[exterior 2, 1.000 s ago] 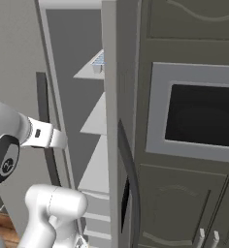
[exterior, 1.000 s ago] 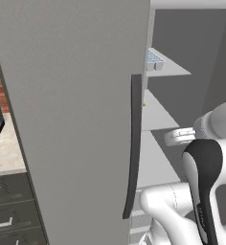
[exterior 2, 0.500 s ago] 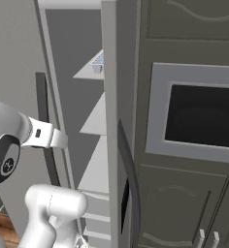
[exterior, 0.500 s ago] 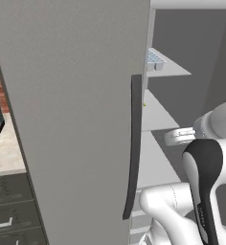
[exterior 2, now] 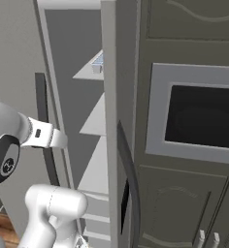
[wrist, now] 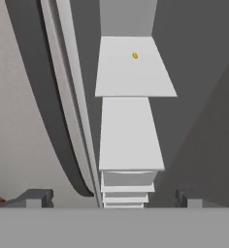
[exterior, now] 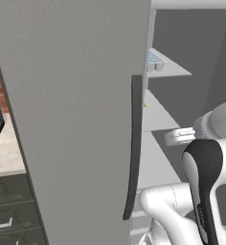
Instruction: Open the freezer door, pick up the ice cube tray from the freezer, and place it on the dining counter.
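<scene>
Door (exterior: 76, 119) stands open, its dark bar handle (exterior: 134, 143) edge-on beside the freezer (exterior 2: 73, 97) opening. Tray (exterior: 154, 59) sits on an upper shelf (exterior: 170, 71), at its front edge; in the right base view it's a small pale blue patch (exterior 2: 100, 60), cells hard to make out. Gripper (wrist: 114, 197) fingers spread wide, nothing between them, looking along the stacked shelves, near the door's edge. A small yellow speck (wrist: 135, 55) lies on one shelf.

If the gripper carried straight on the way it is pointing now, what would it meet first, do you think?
Probably a pale shelf inside the freezer. The open gripper points into the compartment past the freezer door; depth is hard to judge.
</scene>
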